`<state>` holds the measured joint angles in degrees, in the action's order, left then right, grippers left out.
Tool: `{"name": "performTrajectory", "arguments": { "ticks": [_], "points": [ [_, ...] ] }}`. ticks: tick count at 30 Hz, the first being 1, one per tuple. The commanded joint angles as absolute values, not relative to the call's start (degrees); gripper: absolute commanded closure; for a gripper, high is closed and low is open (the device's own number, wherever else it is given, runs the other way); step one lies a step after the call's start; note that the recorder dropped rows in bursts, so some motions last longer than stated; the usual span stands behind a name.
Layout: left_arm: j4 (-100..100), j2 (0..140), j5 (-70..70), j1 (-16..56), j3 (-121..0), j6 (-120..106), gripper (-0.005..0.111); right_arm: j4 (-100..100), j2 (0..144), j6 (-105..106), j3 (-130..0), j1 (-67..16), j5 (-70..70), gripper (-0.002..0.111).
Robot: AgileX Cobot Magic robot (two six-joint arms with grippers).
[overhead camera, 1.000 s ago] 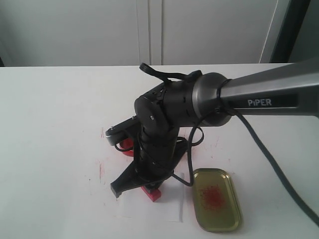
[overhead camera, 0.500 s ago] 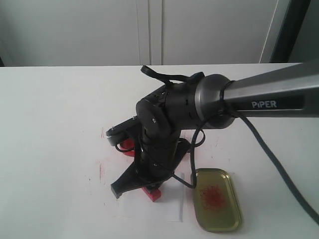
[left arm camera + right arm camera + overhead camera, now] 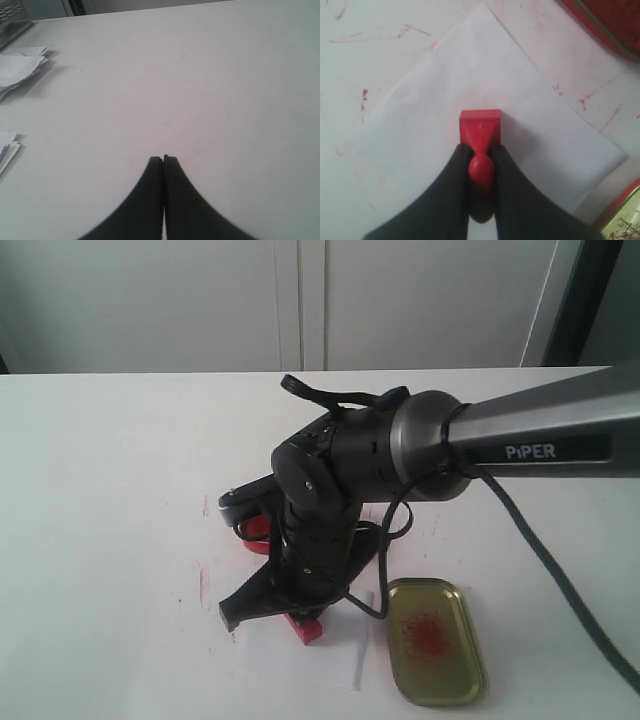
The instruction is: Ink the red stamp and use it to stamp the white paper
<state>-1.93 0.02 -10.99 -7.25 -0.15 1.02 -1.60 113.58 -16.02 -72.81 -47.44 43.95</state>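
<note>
My right gripper reaches in from the right and is shut on the knob handle of the red stamp. In the right wrist view the gripper pinches the round handle, and the stamp's square base points down at the middle of the white paper. The base sits on the sheet or just above it; I cannot tell which. Much of the paper lies under the arm. My left gripper is shut with nothing in it, over bare table, and is out of the exterior view.
The shallow gold lid with a red smear lies right of the paper. The red ink tin is mostly hidden behind the right wrist; its edge shows by the paper's far corner. Red smudges mark the table. Loose white sheets lie near the left arm.
The right wrist has shifted slightly, and its black finger tip sits a little further left. The red stamp stays at the same spot over the paper. The lid has not moved.
</note>
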Motion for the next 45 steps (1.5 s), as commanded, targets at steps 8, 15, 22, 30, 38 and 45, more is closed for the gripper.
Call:
{"name": "performTrajectory", "arguments": {
  "ticks": [8,15,22,30,38,45],
  "points": [
    [-1.8,0.0,-10.8,-7.2,0.0,1.2,0.107,-7.5,113.0,-21.4,-71.4,-47.4,42.4,0.108],
    [-1.8,0.0,-10.8,-7.2,0.0,1.2,0.107,-11.9,111.2,-26.6,-71.4,-47.4,39.9,0.108],
    [-1.8,0.0,-10.8,-7.2,0.0,1.2,0.107,-16.4,109.8,-31.9,-71.4,-47.4,39.1,0.108],
    [-1.8,0.0,-10.8,-7.2,0.0,1.2,0.107,-16.4,108.0,-31.9,-71.4,-47.4,38.6,0.108],
    [-1.8,0.0,-10.8,-7.2,0.0,1.2,0.107,-16.4,107.9,-31.9,-71.4,-47.4,38.6,0.108],
    [-1.8,0.0,-10.8,-7.2,0.0,1.2,0.107,-16.4,107.9,-31.9,-71.4,-47.4,38.7,0.108]
  ]
}}
